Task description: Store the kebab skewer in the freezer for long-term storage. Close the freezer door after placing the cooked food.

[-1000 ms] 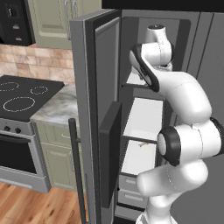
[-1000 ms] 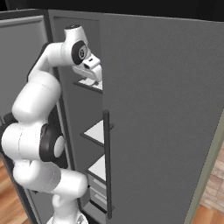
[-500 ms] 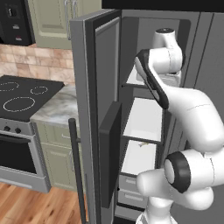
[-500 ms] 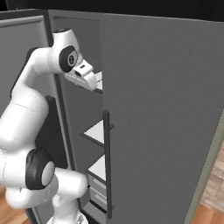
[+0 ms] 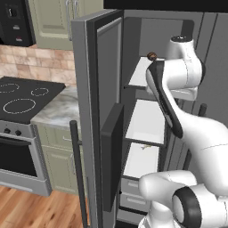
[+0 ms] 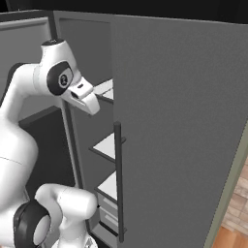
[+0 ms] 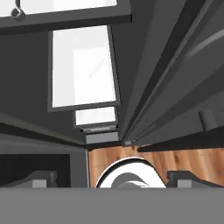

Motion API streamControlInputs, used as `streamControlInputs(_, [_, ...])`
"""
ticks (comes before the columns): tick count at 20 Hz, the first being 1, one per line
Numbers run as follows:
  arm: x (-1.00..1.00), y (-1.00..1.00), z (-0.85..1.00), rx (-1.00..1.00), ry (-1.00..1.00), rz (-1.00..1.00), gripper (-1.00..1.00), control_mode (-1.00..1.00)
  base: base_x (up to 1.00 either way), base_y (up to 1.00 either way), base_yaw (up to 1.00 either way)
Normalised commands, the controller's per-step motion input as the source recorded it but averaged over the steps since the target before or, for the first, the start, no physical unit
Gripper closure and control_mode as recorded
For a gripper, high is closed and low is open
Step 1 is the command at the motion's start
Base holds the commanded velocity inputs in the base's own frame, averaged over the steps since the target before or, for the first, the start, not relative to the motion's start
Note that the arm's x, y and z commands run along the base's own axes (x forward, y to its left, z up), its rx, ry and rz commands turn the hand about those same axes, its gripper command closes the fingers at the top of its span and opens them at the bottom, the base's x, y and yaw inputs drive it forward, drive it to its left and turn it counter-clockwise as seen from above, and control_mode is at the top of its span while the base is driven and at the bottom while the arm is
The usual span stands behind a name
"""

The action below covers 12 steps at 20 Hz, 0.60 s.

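Observation:
The freezer [image 5: 147,120] stands open, its white shelves stacked above grey drawers. Its door [image 5: 109,89] is swung wide to the left, the black panel [image 5: 111,164] on its inner side and the bar handle [image 5: 78,173] facing the stove side. A small silvery loop [image 7: 17,12] lies at a shelf's front edge; it looks like the kebab skewer's end, with the red-orange chunks hidden. My gripper [image 7: 113,177] is open and empty, its fingertips [image 7: 41,177] wide apart, and it points down past the shelves to the floor. It hangs just outside the upper shelves [image 6: 89,104].
A dark brown round lump [image 5: 151,56] sits on the top shelf. The plain grey door [image 6: 179,121] with its handle [image 6: 117,179] stands shut to the right. A stove [image 5: 22,98] and marble counter [image 5: 58,109] lie left of the open door.
The arm has folded back and the hand has drawn back out of the upper shelf, dropping a little and tilting downward. The fingers hold nothing.

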Motion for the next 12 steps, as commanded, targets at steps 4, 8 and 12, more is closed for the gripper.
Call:
streamControlInputs(4, [-0.64, -0.13, 0.00, 0.01, 0.02, 0.10, -1.00, -1.00, 0.00, 0.00, 0.00])
streamControlInputs(8, [-0.41, -0.24, 0.00, 0.00, 0.08, 0.14, -1.00, -1.00, 0.00, 0.00, 0.00])
streamControlInputs(12, [-0.28, -0.18, 0.00, 0.00, 0.16, 0.15, -1.00, -1.00, 0.00, 0.00, 0.00])
